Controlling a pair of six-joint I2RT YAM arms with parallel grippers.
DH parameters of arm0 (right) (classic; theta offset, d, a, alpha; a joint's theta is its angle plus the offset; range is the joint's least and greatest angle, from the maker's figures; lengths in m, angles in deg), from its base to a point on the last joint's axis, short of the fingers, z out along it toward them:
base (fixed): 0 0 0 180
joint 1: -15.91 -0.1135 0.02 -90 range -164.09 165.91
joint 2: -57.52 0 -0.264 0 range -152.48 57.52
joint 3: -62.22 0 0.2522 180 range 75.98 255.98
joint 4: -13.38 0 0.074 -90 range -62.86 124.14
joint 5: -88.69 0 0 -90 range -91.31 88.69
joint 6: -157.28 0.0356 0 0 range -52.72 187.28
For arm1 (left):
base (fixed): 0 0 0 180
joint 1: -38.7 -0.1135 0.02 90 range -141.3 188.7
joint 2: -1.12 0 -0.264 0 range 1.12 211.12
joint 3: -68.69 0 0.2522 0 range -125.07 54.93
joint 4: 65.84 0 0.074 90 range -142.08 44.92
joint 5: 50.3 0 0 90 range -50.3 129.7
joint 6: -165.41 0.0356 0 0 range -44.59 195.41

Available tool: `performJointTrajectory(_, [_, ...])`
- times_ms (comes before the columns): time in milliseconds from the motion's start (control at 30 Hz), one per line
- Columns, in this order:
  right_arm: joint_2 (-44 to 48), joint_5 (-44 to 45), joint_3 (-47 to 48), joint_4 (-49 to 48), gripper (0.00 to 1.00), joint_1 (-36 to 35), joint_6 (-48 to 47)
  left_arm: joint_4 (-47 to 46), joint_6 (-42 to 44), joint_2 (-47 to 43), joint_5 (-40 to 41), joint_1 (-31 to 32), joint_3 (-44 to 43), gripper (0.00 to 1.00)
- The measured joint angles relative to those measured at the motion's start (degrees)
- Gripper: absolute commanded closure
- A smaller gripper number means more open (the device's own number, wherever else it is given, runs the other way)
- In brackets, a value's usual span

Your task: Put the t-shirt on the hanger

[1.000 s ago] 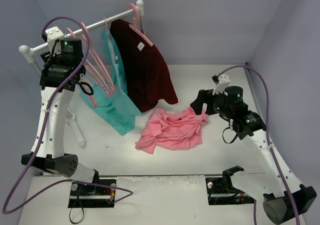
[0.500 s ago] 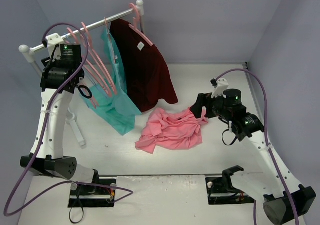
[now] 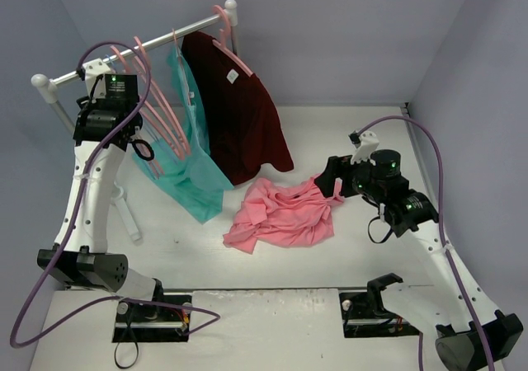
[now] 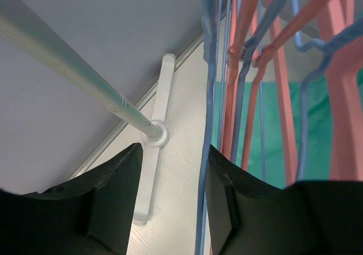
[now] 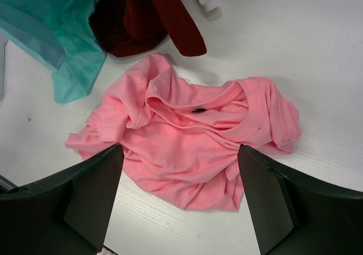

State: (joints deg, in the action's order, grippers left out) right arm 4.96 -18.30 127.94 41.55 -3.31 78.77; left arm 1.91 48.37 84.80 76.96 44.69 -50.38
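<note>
Logging largest first: the table point(image 3: 330, 128) bears the t-shirt point(image 5: 187, 141), a salmon-pink heap, crumpled, collar uppermost, just beside the maroon shirt point(image 5: 136, 22) hem; the rail point(image 4: 62, 60) carries the hangers, hence the raised left arm; the hanger point(image 4: 209, 96), thin and light blue, runs along one inner finger of the left gripper point(image 4: 174, 150), jaws apart, nothing pinched yet; the right gripper point(image 5: 180, 150) hovers over the t-shirt, spread wide and empty, we judge ready to lift it.

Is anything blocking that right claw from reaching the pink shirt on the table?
Nothing visible does. The right claw hangs open above the t-shirt, with only air between them.
</note>
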Motion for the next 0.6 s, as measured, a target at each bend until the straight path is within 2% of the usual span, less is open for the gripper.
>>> performJointTrajectory(233, [0.74,0.00,-0.58,-0.02,0.21,0.00,0.02,-0.69,-0.03,-0.05,-1.35,-0.61,3.27,0.66])
performJointTrajectory(300, [0.82,0.00,-0.83,-0.01,0.21,0.00,0.03,-1.13,-0.28,-0.46,-1.54,-0.61,4.53,0.64])
performJointTrajectory(400, [0.83,0.00,-0.97,0.01,0.21,0.00,0.07,-1.23,-0.79,-1.45,-1.70,-0.61,7.18,0.57])
performJointTrajectory(600, [1.00,-0.02,-1.01,-0.01,0.21,0.00,0.23,-1.25,-1.68,-3.71,-2.00,-0.61,11.62,0.55])
